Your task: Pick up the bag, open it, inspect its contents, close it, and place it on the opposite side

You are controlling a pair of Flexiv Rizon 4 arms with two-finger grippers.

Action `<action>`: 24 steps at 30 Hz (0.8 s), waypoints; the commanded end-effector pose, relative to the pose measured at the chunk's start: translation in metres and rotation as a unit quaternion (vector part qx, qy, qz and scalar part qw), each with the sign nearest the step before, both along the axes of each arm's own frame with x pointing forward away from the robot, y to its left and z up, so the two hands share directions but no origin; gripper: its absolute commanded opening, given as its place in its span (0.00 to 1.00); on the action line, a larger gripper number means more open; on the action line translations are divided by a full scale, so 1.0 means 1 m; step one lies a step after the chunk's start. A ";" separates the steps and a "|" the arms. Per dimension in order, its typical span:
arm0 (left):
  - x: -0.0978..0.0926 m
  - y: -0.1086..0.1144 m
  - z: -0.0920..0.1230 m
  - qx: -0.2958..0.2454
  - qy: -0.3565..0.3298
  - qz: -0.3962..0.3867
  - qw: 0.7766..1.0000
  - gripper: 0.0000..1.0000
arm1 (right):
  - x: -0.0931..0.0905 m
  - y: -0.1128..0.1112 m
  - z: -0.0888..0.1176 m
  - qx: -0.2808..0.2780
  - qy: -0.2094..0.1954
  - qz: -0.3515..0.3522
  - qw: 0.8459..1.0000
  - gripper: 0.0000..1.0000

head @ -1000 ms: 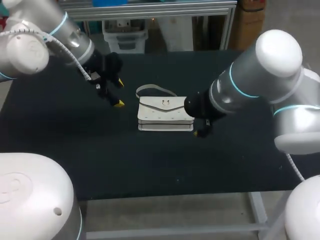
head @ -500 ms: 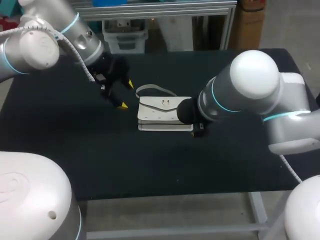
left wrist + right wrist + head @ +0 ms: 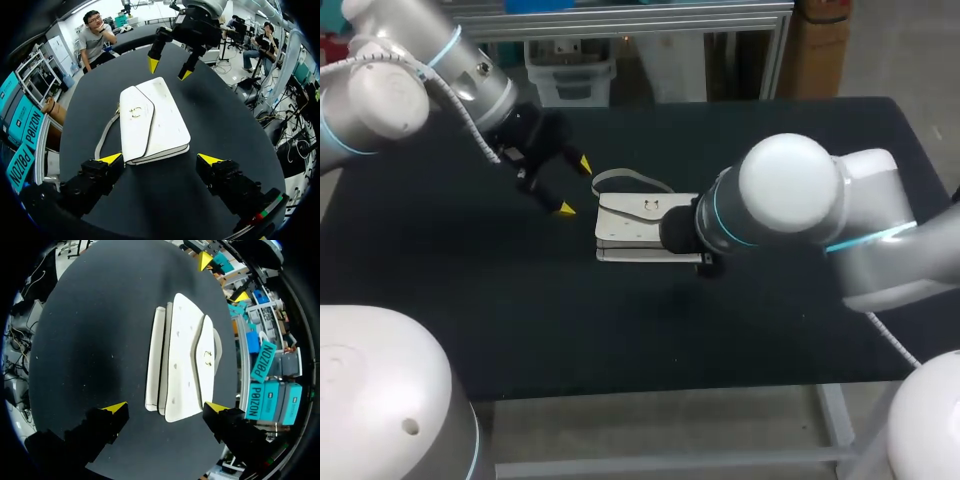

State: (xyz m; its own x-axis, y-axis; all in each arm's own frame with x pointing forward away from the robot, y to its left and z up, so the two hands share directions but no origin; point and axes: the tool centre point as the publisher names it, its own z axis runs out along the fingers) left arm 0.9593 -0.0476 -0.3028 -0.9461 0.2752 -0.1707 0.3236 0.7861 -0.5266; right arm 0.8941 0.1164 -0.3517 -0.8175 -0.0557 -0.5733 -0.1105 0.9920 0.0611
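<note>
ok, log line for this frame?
bag flat on table, flap shut | left gripper open, off bag | right gripper open, off bag | pre-grasp

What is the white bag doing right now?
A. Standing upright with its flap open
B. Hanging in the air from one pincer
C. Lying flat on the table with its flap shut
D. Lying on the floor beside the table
C: the bag lies flat on the black table with its flap down, and the left pincer and right pincer both stand open, neither clamped on it.
</note>
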 end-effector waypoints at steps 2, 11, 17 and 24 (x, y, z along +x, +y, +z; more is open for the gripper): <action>0.002 0.000 -0.004 -0.005 0.000 -0.011 1.000 1.00 | 0.005 0.008 -0.011 -0.003 -0.020 -0.006 1.000 1.00; 0.002 -0.005 -0.007 -0.002 -0.003 -0.035 0.999 1.00 | 0.018 0.008 -0.015 -0.007 -0.040 -0.023 0.999 0.85; 0.005 -0.010 -0.012 0.005 0.000 -0.041 0.999 1.00 | 0.024 0.012 -0.014 -0.012 -0.048 -0.022 0.999 0.71; 0.008 -0.013 -0.014 0.008 0.003 -0.047 0.999 1.00 | 0.030 0.013 -0.010 -0.023 -0.054 -0.017 0.998 0.51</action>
